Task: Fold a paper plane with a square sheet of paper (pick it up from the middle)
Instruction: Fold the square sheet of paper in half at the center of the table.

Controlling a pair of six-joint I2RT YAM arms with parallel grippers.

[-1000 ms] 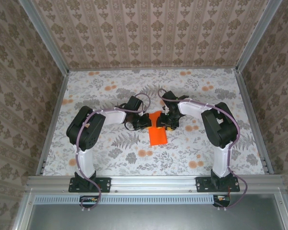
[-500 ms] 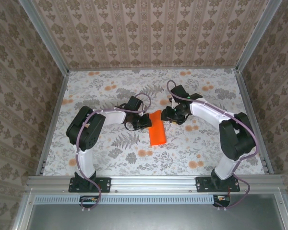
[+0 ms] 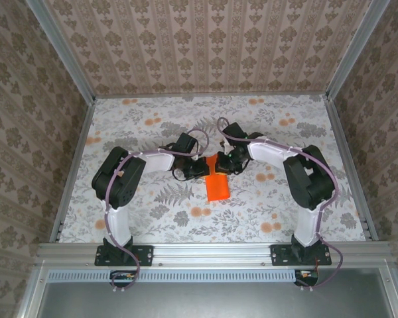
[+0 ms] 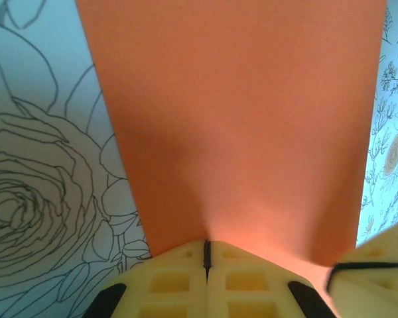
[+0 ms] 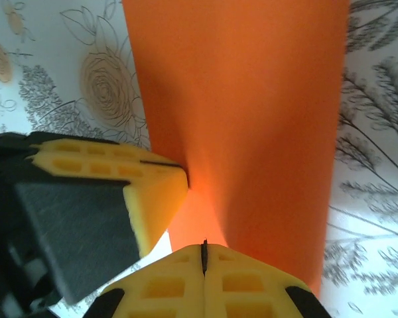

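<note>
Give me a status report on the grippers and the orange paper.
Left gripper shut on far end of orange paper. Right gripper shut on same end, close beside left. Paper folded to a narrow strip. No obstacles seen.

The right gripper (image 3: 227,161), which had swung off to the right of the paper (image 3: 217,188), is back over its far end, its jaws now closed and the tips on the sheet.

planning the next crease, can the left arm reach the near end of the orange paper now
Probably yes, once it lets go: the left gripper is shut on the far part of the paper, whose near end lies uncovered.
</note>
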